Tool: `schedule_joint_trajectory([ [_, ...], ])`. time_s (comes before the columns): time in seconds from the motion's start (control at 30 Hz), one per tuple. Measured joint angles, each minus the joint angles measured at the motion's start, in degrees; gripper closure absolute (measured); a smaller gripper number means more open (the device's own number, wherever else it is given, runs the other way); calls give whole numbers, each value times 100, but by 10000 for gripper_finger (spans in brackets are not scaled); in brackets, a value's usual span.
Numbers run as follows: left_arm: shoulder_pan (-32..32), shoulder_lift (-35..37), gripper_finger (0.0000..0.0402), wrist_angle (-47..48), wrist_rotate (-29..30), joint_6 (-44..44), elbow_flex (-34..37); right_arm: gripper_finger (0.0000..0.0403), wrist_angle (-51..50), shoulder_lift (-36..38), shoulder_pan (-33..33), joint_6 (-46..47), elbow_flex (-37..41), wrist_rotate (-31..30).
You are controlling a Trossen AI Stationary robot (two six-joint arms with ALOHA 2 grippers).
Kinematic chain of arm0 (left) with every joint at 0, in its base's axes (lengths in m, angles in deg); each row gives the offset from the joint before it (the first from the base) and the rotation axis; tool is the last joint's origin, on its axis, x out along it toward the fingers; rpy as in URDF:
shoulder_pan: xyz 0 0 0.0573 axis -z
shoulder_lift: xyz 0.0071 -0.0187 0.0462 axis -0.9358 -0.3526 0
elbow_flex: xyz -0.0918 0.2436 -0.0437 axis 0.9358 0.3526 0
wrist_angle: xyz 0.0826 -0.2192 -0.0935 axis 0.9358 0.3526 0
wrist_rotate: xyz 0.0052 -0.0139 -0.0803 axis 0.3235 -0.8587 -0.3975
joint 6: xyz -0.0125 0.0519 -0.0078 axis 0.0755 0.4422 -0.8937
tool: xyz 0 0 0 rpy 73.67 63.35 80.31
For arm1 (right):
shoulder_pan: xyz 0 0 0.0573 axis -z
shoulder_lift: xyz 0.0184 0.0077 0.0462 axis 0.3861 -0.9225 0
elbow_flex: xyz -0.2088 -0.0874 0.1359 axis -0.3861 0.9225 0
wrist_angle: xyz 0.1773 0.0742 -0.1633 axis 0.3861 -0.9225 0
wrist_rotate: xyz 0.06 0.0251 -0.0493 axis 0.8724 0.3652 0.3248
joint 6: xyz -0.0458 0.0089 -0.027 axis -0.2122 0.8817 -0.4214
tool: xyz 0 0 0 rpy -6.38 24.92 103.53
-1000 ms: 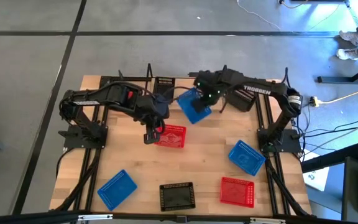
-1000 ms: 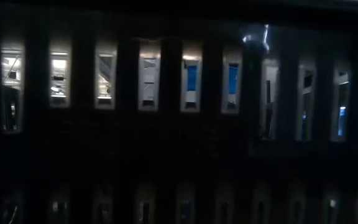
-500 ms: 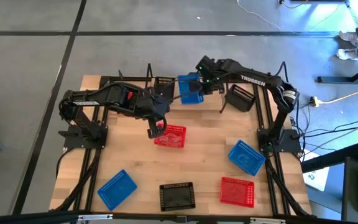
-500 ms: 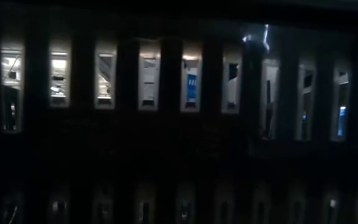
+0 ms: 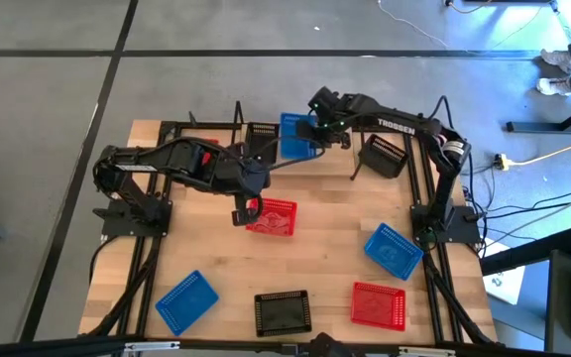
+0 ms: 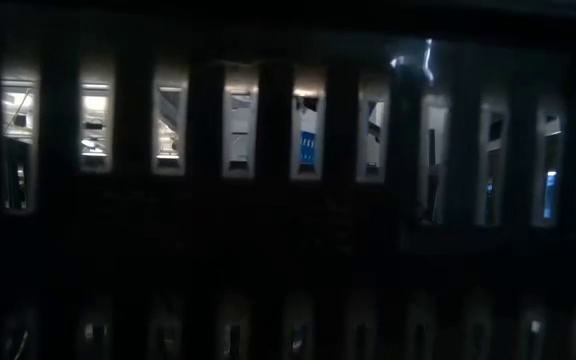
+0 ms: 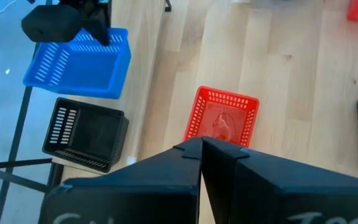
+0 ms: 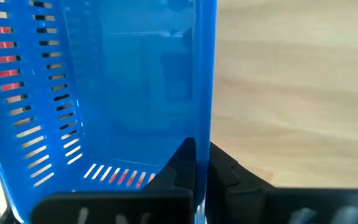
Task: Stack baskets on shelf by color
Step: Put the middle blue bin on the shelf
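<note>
My right gripper (image 5: 317, 134) is shut on a blue basket (image 5: 297, 137), carried over the far side of the shelf (image 5: 221, 129), next to a black basket (image 5: 262, 134) that stands on the shelf. Whether the blue basket touches the shelf, I cannot tell. My left gripper (image 5: 241, 213) is shut and holds nothing. It hangs above the left end of a red basket (image 5: 273, 216), which sits open side up on the tabletop in the middle. My right gripper pinches the rim of the blue basket's right-hand wall (image 8: 204, 118), one finger inside the basket and one outside. The fingers (image 8: 225, 171) come from above, slanting down. The basket sits open side up, roughly square to the shelf.
Loose baskets lie on the tabletop: a blue one (image 5: 188, 299) near left, a black one (image 5: 283, 312) near middle, a red one (image 5: 378, 304) and a blue one (image 5: 393, 250) near right, a black one (image 5: 385, 154) far right. Black frame rails run along both sides.
My right gripper has carried the blue basket toward the table's far edge and a little left, over the shelf beside the black basket. The basket has turned from skewed to square with the shelf. My left gripper has stayed above the red basket, its wrist turning slightly.
</note>
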Motion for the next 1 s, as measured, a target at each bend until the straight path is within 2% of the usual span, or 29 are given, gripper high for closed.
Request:
schedule_joint_trajectory([
  [0.33, -2, 0, 401, -1, 44, -184, 0, 398, -26, 0, 31, -107, 0, -242],
  [0.53, -13, 0, 401, -1, 652, -472, 0, 397, -88, 0, 36, -29, 0, -321],
  [0.9, -8, 0, 401, 1, 675, -470, 0, 396, -143, 0, 50, -163, 0, -297],
  [1.0, -7, 0, 401, 1, 675, -470, 0, 385, -139, 0, 50, -264, 0, -289],
])
